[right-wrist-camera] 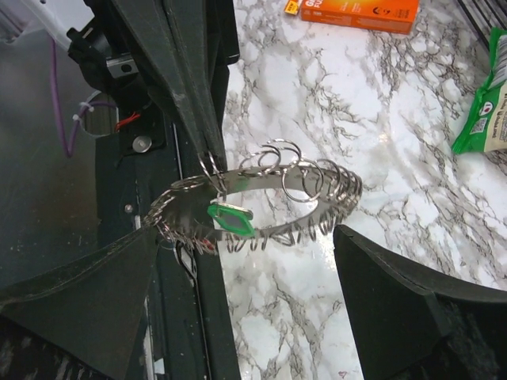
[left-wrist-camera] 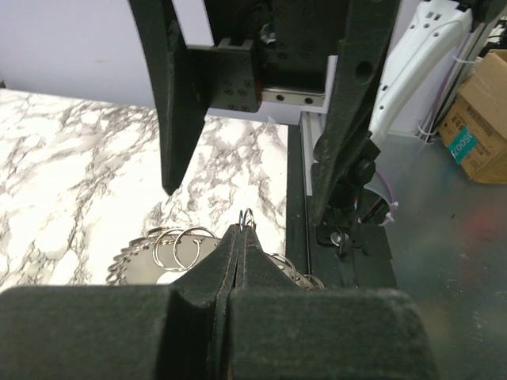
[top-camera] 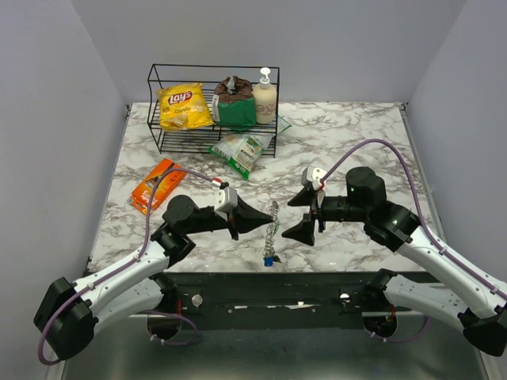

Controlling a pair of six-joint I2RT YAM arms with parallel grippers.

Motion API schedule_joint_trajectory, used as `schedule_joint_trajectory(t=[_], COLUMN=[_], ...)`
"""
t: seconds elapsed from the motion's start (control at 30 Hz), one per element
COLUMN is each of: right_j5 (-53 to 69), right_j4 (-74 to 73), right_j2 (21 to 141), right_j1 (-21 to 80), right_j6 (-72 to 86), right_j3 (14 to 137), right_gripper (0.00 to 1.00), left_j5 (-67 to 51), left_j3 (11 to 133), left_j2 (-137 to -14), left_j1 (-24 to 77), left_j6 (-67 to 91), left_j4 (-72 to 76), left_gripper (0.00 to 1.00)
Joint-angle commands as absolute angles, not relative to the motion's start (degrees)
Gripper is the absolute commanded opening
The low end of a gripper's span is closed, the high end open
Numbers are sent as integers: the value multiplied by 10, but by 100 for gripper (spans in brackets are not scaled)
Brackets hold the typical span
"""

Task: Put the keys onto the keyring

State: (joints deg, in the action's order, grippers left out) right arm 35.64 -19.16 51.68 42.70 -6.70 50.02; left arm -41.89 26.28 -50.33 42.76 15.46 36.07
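Note:
The keyring point(top-camera: 273, 229) is a pale grey coil of wire rings, and it hangs above the marble near the table's front edge. My left gripper point(top-camera: 268, 219) is shut on one small ring of it; in the left wrist view, that ring pokes out above the pinched fingertips point(left-wrist-camera: 240, 237), with more of the keyring point(left-wrist-camera: 170, 241) to the left. A green key point(right-wrist-camera: 231, 219) hangs on the keyring point(right-wrist-camera: 317, 176), and a blue key point(top-camera: 269, 260) dangles at its low end. My right gripper point(top-camera: 299, 214) stands wide open just right of the coil, facing it, with nothing between its fingers point(right-wrist-camera: 380, 293).
An orange packet point(top-camera: 157, 184) lies at the left of the table. A black wire rack point(top-camera: 214, 67) at the back holds a yellow chips bag point(top-camera: 184, 105), a green-wrapped item and a soap bottle point(top-camera: 264, 96). A green snack bag point(top-camera: 238, 150) lies in front of the rack.

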Motion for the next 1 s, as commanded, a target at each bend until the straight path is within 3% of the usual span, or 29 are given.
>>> schedule_joint_trajectory(t=[0.0, 0.27, 0.57, 0.8, 0.97], right_j5=[334, 309, 234, 160, 129], right_j4=[-192, -193, -211, -236, -241], right_j2=[502, 483, 427, 385, 369], right_j1=[430, 431, 429, 429, 429], right_j6=[-57, -47, -40, -37, -35], right_j3=[490, 486, 483, 491, 492], right_gripper=[100, 100, 100, 100, 100], left_j5=[-384, -372, -398, -406, -383], left_j3=[291, 322, 420, 484, 460], left_j2=[-529, -596, -759, -894, -974], left_j1=[429, 429, 429, 429, 429], left_j6=[128, 124, 162, 221, 266], left_j4=[357, 384, 481, 642, 742], left_gripper=[0, 0, 0, 0, 0])
